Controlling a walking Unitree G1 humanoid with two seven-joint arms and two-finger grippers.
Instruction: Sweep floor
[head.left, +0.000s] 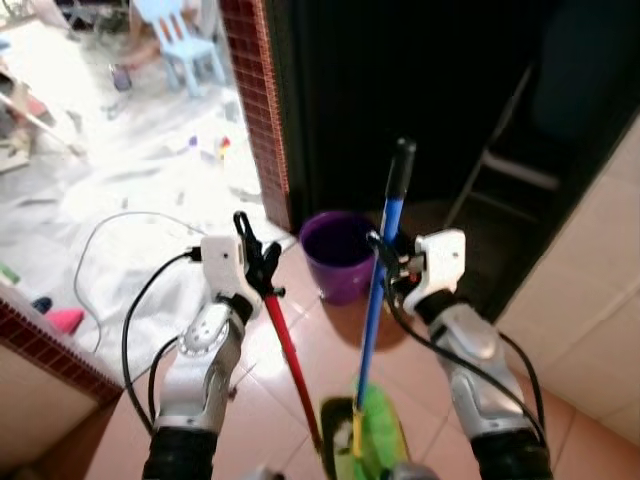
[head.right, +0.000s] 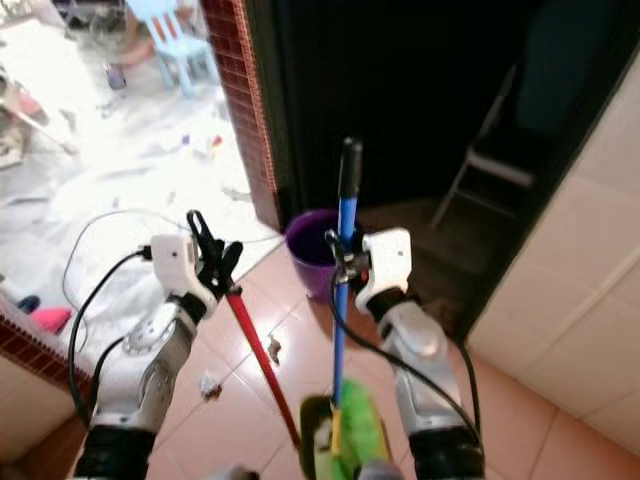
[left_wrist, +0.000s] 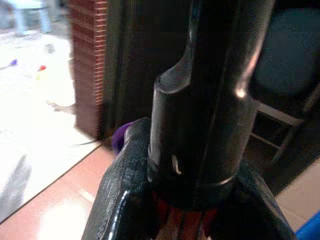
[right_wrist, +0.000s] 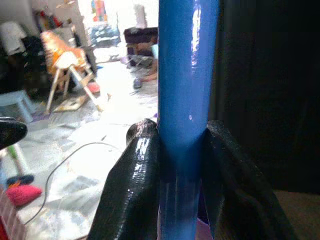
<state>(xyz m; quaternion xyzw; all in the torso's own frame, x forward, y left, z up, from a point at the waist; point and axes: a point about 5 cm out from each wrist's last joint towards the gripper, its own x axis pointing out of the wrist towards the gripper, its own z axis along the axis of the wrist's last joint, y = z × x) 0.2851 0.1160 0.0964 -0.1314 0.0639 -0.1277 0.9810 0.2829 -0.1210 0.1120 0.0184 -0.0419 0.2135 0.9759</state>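
A red-handled dustpan stick (head.left: 288, 345) is clamped in the left gripper (head.left: 262, 262); a blue broom handle (head.left: 378, 290) is pinched by the right gripper (head.left: 385, 258), near a purple bucket (head.left: 336, 254).

Terracotta tile floor (head.left: 330, 350) under me: purple bucket (head.left: 337, 256), crumpled debris (head.right: 209, 385) on it; black cable (head.left: 110, 235) on the white floor beyond.

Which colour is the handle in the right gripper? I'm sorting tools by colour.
Blue, with a black top; the right gripper grips the handle, clearest in the right wrist view.
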